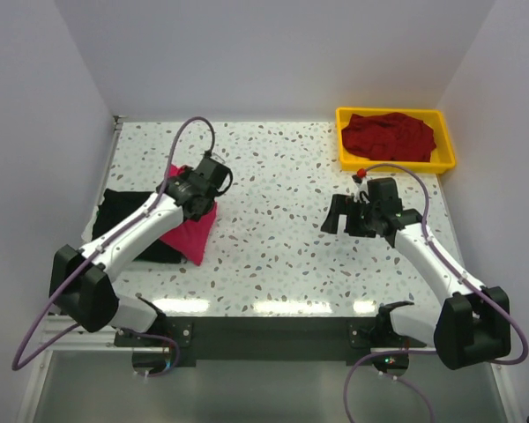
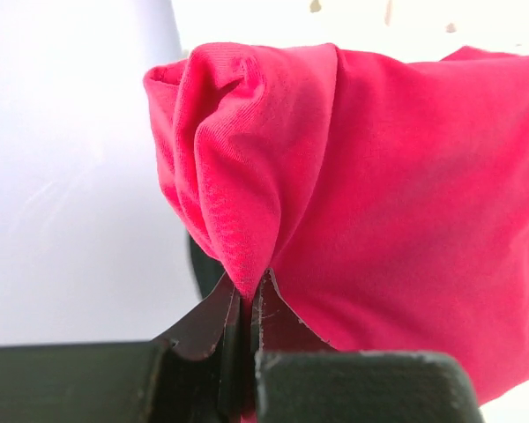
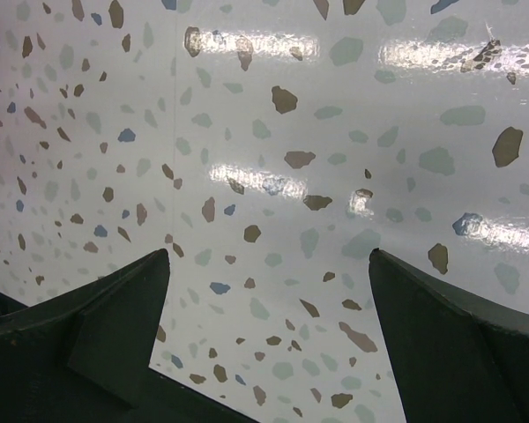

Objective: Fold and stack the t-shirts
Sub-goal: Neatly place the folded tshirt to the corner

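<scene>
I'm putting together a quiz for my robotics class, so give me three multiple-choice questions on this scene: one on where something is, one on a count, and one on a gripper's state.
1. Where does the dark maroon t-shirt lie?
A) in the yellow tray
B) on the floor
C) spread flat at the table's middle

2. How many t-shirts are in view?
A) two
B) three
C) five

3. What is the left gripper doing?
A) open above bare table
B) shut on the pink-red t-shirt
C) shut on a cup

Answers:
1 A: the top view shows it heaped inside the tray at the far right.
2 B: the maroon one, the pink-red one, and a black t-shirt at the left side.
3 B: the left wrist view shows its fingers pinched together on a fold of the fabric.
</scene>
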Robot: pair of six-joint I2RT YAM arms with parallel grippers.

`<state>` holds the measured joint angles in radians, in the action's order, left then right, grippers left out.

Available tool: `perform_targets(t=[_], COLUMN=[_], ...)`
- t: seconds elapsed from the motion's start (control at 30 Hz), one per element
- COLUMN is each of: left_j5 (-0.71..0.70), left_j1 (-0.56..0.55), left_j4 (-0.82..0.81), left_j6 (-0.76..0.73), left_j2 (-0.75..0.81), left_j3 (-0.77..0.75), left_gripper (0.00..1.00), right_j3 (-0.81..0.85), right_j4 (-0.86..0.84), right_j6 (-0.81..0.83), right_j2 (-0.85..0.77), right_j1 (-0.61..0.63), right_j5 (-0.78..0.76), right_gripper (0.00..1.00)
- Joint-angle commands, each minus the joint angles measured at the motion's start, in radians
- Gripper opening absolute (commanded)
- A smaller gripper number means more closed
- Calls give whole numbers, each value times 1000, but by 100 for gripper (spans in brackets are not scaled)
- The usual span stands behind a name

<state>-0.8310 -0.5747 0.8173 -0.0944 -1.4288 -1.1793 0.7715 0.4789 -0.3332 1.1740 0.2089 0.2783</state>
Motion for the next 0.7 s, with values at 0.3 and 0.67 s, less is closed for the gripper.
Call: perform_targets(t=[0.3, 0.67], left_j5=[-25, 47], left_j1=[26, 24], left_j4=[74, 167], left_j6=[-113, -82], left_j2=[111, 123], left_j3=[-136, -256], left_gripper=[0, 0], right_j3=[-1, 0], right_j4=[-20, -20], right_j6=[3, -1], right_j2=[62, 84], right_j1=[0, 1], right_j5=[-8, -8], right_gripper=[99, 99])
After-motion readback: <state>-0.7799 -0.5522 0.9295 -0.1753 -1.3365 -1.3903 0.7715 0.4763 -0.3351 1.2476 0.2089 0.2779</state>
